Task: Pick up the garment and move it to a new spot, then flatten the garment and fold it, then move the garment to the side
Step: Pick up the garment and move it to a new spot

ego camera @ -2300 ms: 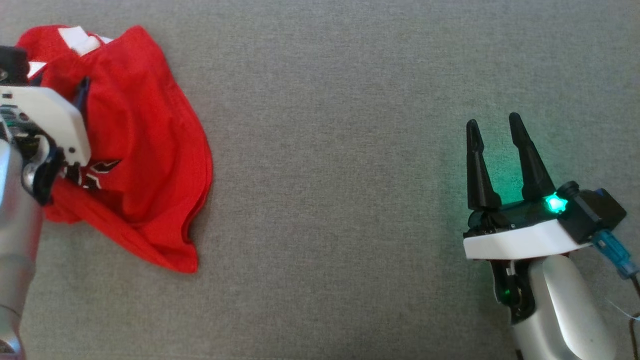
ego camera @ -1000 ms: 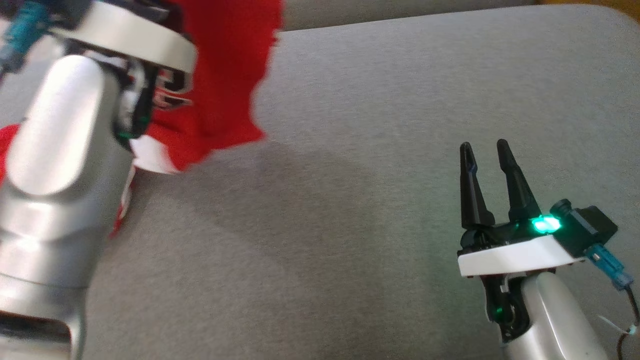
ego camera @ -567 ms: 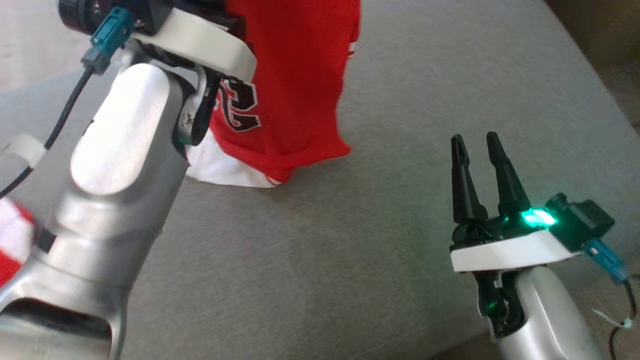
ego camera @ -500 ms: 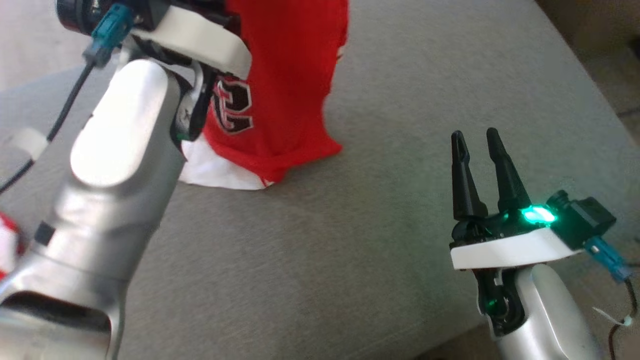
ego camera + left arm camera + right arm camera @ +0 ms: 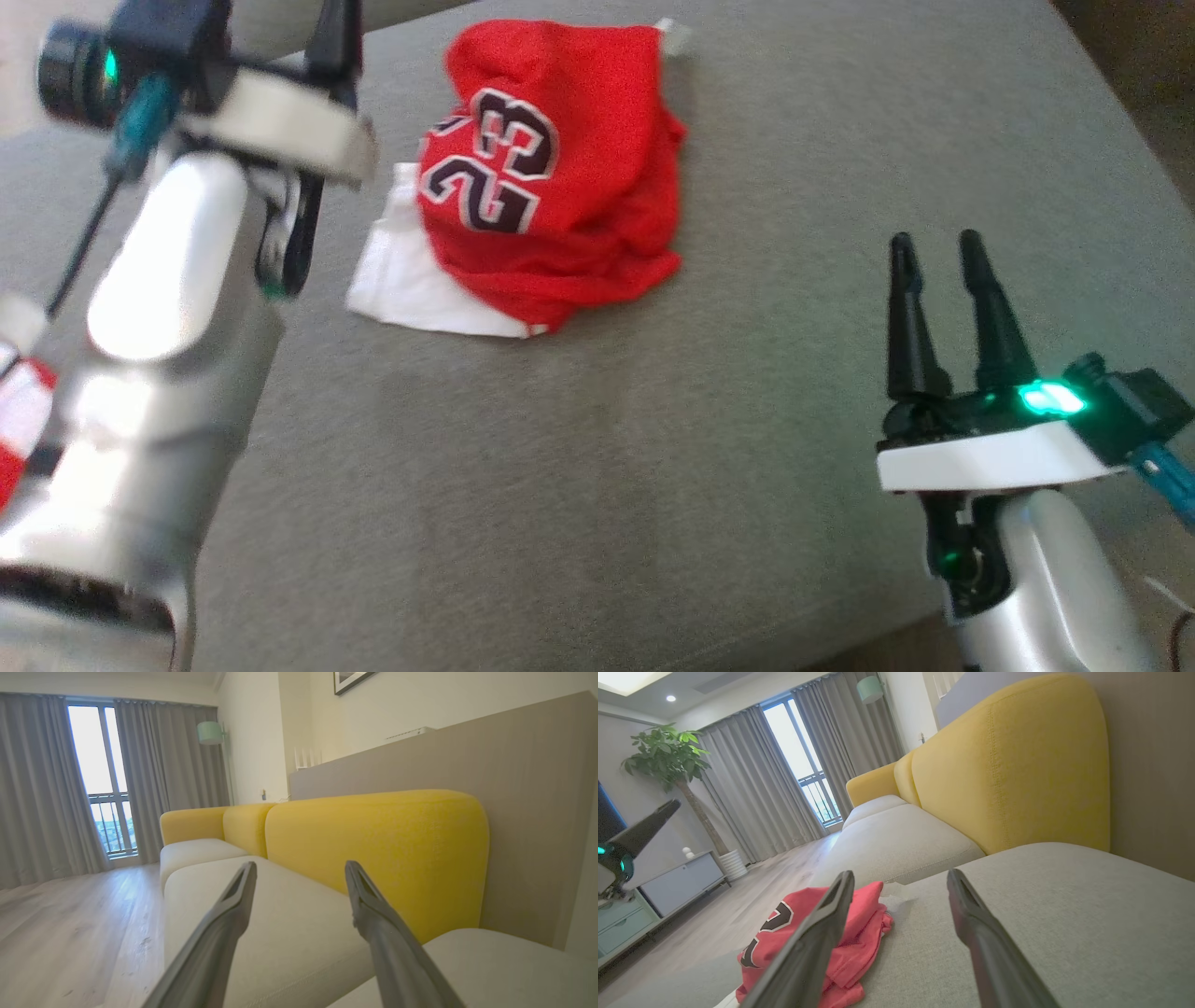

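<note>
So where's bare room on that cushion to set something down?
Bare cushion runs from the jersey to the right gripper and on the robot's side of the jersey. Crowded at left: the left arm beside the jersey.

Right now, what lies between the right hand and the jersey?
Bare grey cushion, as the head view shows: nothing lies between the right hand and the jersey.

garment (image 5: 579,187): red cloth, matt | sofa seat (image 5: 653,467): grey woven fabric, rough | left forearm (image 5: 159,308): glossy silver | floor (image 5: 70,928): pale wood
</note>
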Motion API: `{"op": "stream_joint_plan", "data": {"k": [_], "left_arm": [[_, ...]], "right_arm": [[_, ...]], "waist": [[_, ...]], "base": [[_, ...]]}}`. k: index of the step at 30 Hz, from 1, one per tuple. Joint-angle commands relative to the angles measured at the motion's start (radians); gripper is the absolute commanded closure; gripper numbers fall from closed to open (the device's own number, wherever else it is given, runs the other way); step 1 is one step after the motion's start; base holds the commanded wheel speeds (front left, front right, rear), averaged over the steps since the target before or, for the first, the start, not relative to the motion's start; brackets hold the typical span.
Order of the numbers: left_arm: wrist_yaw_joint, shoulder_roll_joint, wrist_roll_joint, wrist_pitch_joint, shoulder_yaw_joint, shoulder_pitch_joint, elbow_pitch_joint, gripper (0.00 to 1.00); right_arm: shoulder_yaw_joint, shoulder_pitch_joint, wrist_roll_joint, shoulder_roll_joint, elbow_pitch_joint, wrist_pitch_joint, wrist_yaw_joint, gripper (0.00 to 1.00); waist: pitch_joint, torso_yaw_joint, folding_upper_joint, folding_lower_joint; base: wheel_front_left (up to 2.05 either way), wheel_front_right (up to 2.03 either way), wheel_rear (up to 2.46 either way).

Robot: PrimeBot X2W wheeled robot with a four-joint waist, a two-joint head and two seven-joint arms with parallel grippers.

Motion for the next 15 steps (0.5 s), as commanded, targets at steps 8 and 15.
{"op": "stream_joint_plan", "data": {"k": [8,15], "left_arm": [[0.038,0.071,-0.02,-0.027,0.099,0.303,-0.207,0.0],[0.078,0.025,0.001,-0.028,0.175,0.619,-0.398,0.0]], "right_arm": [[-0.081,0.03,-0.101,-0.004,-0.009,-0.009,0.008,0.0],[-0.103,0.075,-0.129,-0.004,0.039,-0.009,0.008,0.0]], "waist": [[-0.083,0.223,0.0,0.0],[-0.129,0.289,0.0,0.0]], "base": [[0.0,0.0,0.0],[0.0,0.0,0.0]]}}
